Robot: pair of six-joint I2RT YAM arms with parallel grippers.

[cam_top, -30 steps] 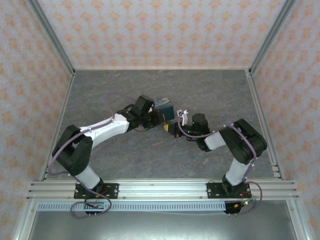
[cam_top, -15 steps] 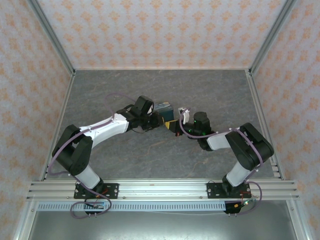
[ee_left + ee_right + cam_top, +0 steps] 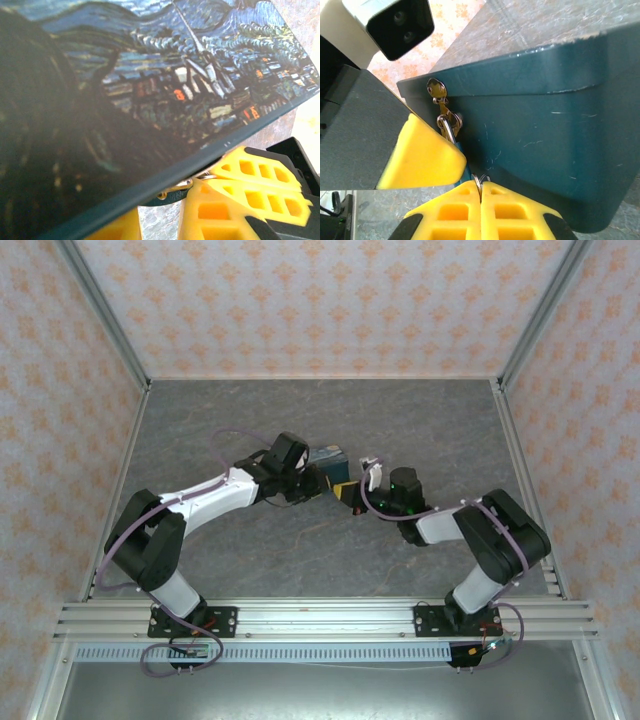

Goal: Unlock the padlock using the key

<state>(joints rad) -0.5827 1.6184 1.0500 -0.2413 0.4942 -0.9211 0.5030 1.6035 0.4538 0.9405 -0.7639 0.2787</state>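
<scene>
Grey marbled table [image 3: 300,560] lies between walls with orange patterned paper. From above, both arms meet at the middle, by a small box [image 3: 327,455]. The left gripper [image 3: 318,480] is at its near left side and the right gripper [image 3: 350,493] just beside it, but lock and key are too small to find from there.

The right wrist view gives the detail. On the dark teal wall of the box [image 3: 545,125] a brass hasp [image 3: 436,90] sits, and the padlock [image 3: 451,132] hangs under it, touching the wall. One yellow finger [image 3: 425,155] of the left gripper half covers it. The right gripper [image 3: 481,187] has its fingertips pressed together on the key [image 3: 481,179], a thin silvery loop just below the padlock.

The left wrist view shows the painted lid of the box [image 3: 175,75] from very near, and under its edge the right gripper's yellow fingers [image 3: 250,185]. I cannot tell whether the left gripper is open or closed.
</scene>
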